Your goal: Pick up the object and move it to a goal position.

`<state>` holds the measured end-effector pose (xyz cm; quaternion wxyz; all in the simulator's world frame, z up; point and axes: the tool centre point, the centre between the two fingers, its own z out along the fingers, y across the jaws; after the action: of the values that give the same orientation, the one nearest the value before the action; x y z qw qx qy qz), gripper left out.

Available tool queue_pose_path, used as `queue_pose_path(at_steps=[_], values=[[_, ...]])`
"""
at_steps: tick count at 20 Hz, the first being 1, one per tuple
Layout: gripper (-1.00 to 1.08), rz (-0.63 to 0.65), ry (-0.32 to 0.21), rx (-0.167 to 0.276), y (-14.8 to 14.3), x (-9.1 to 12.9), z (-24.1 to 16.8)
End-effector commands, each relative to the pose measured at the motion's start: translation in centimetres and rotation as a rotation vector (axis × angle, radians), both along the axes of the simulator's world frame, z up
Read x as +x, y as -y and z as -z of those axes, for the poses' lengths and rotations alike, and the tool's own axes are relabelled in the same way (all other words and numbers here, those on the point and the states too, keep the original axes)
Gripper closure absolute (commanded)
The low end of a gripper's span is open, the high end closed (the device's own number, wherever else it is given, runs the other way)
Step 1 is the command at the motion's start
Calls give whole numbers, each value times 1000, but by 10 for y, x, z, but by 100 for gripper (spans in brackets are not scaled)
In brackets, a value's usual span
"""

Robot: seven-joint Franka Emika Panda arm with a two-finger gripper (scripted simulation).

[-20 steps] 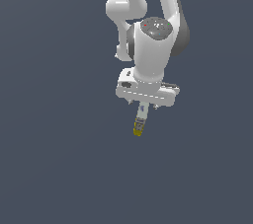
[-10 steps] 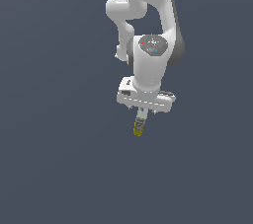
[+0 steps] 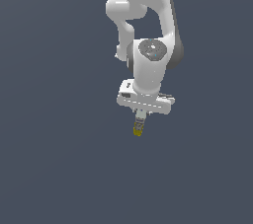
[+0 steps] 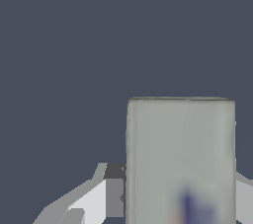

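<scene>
Gripper [image 3: 140, 119] clamped on small carton [image 3: 139, 127], yellow end lowest, apparently hanging upright

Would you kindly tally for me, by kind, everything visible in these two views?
Robot arms: 1
Grippers: 1, shut on the carton
Cartons: 1, pale top end, yellow bottom end
Total: 3

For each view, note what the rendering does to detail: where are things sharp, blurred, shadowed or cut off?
Exterior view: flat, even light, no cast shadows on the dark background; the carton under the gripper is tiny, its print unreadable. Wrist view: the carton fills the frame, its label a blur, cropped by the edge.
</scene>
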<state>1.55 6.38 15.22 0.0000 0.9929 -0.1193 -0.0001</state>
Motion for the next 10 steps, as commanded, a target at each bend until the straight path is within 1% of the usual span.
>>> queue_pose_path(at_steps=[1,7,10], values=[[108,0,0,0,0,0,0],[108,0,0,0,0,0,0],[108,0,0,0,6,0,-5]])
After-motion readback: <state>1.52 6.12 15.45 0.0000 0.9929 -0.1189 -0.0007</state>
